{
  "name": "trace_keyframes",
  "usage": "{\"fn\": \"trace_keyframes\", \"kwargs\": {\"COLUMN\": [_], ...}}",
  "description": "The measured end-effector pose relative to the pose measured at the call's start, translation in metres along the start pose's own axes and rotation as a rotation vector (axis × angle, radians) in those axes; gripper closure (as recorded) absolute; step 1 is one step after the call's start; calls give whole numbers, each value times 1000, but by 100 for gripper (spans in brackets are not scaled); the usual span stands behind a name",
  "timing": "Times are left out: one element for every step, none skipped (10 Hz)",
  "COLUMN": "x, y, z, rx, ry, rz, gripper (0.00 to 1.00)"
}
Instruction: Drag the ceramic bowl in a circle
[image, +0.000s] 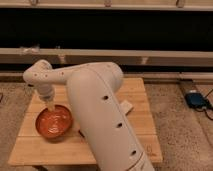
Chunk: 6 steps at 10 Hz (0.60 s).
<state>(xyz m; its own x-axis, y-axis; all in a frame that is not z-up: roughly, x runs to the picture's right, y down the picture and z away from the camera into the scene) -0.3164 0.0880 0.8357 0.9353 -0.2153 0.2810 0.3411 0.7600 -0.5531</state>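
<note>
The ceramic bowl (53, 122) is a wide, shallow, glossy orange-red bowl with lighter rings inside. It sits on the left part of the wooden table (142, 117). My gripper (50, 108) reaches down from the white wrist at the left and meets the bowl at its far rim. My large white arm (100, 115) crosses the middle of the table and hides the surface behind it.
A small pale block (127, 106) lies on the table just right of my arm. A small dark thing (80, 133) shows at the arm's edge beside the bowl. A blue device (195, 99) with a cable lies on the floor at right. A low wall ledge (165, 55) runs behind the table.
</note>
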Motion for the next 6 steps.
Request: {"fn": "trace_keyframes", "kwargs": {"x": [2,2,2,2,3,4], "y": [-2,-3,-5,-9,-10,-11], "z": [-5,-11,-22,-33,-37,-40], "rx": [29,52,75,92,89,89], "ry": [7,13,15,7,-1,-6], "rz": [-6,-16,-32,-56,-67,-70], "gripper": [20,20,20,20,20,20]}}
